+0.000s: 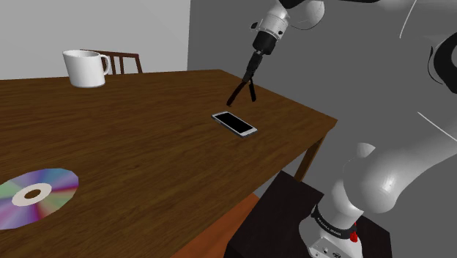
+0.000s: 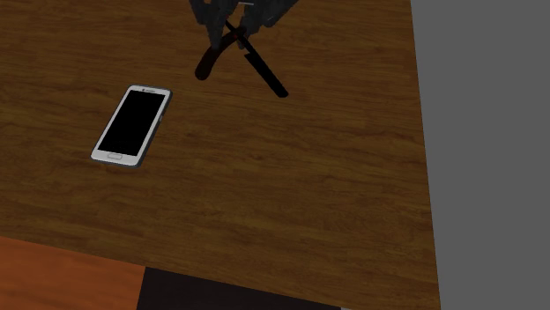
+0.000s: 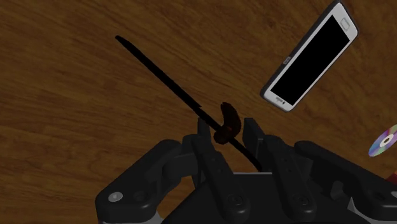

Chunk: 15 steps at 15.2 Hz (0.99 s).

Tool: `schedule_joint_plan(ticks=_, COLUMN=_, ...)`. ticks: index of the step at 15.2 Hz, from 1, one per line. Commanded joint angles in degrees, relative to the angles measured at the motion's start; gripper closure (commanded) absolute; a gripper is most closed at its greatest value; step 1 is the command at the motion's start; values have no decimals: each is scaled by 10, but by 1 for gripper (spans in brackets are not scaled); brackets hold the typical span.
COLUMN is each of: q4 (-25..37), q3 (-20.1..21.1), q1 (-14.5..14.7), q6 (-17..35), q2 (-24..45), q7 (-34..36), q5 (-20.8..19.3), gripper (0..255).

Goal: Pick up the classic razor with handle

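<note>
Wooden surface (image 1: 132,139). Over it we see 1 razor (image 1: 252,72), fingers (image 3: 207,143) clamped at the pivot, likely so both limbs hang balanced. Well apart: mug (image 1: 86,68), disc (image 1: 33,196). Near, not obstructing: phone (image 1: 234,123). Held razor (image 1: 242,91) splays open, seemingly clear of the wood.

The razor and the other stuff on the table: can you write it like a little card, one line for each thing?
razor: dark and thin, clasped between the fingers
gripper: black, shut on the razor, over the table
phone: white with a black screen, lying flat beside the razor, not touching it
mug: white, upright, far side of the table
disc: shiny rainbow, flat, at the shoulder view's lower left
table: brown wood
chair: brown, behind the mug
</note>
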Motion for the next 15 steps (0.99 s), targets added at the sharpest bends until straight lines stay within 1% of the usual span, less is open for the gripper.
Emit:
schedule_joint_plan(ticks=1, q4=-1, q3=0, q1=0, q6=0, q2=0, q7=0, q5=0, gripper=255)
schedule_joint_plan(ticks=7, q4=0, q3=-1, q1=0, q6=0, q2=0, q7=-1, q5=0, gripper=255)
schedule_joint_plan(ticks=15, q4=74, q3=-3, q1=3, q6=-58, q2=15, q7=17, q5=3, gripper=255)
